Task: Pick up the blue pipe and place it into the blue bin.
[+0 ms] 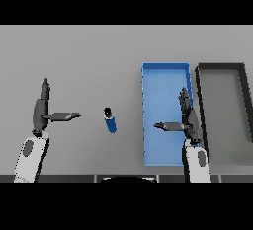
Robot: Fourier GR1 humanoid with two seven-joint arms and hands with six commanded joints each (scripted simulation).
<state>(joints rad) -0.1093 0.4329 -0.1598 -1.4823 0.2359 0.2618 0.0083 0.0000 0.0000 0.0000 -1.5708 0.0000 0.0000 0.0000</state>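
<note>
Your table (89, 56): flat matte grey, smooth, plain. Blue bin (163, 71): shallow rectangular tray with thin raised rim, right of centre. Dark bin (220, 67): same shape, black rim, grey floor, just beside blue one on right. Your right hand (189, 120): over blue bin's right edge, fingers straight, thumb out, holding nothing. Your left hand (40, 110): far left, fingers straight, thumb out, empty. Blue pipe (110, 122): short smooth cylinder with dark end, lying on table between left hand and blue bin, apart from both.

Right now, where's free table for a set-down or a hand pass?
Free: the wide far strip behind the blue bin and the blue pipe, and the patch between pipe and bin. Tight: the right hand overhangs the bin's right wall, beside the dark bin. The left hand flanks the pipe.
</note>
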